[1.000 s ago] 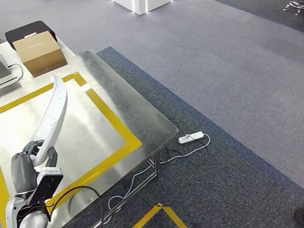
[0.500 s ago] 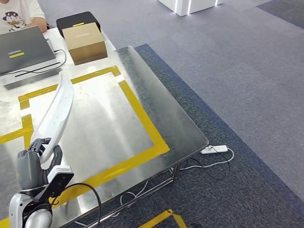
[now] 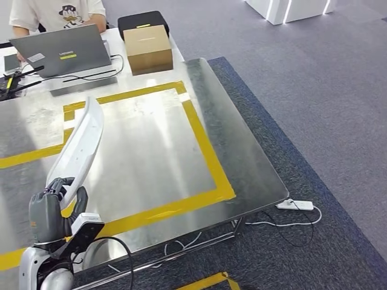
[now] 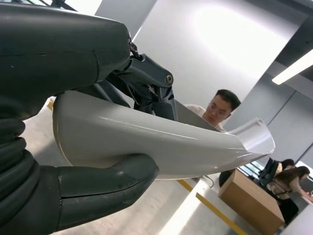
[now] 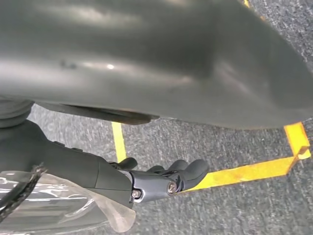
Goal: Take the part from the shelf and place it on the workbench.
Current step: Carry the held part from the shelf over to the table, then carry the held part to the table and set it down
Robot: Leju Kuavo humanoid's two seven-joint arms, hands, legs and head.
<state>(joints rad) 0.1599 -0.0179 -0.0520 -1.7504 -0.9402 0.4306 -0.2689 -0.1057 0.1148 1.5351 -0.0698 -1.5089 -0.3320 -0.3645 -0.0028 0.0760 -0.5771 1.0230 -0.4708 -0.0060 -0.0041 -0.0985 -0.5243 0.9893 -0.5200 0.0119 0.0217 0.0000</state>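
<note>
Camera has swung onto the tabletop (image 3: pixel 237 157); left hand (image 3: pixel 50 211) grips the part (image 3: pixel 80 148) above it, placement pending.

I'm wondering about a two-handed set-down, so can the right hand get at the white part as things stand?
Probably not right away. The right hand hangs low over carpet with nothing in it, while the left hand holds the white part above the workbench.

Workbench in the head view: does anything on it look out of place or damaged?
Nothing stands out. The workbench looks intact, the cardboard box and laptop sit at its far edge, and the left hand holds the white part above it.
</note>
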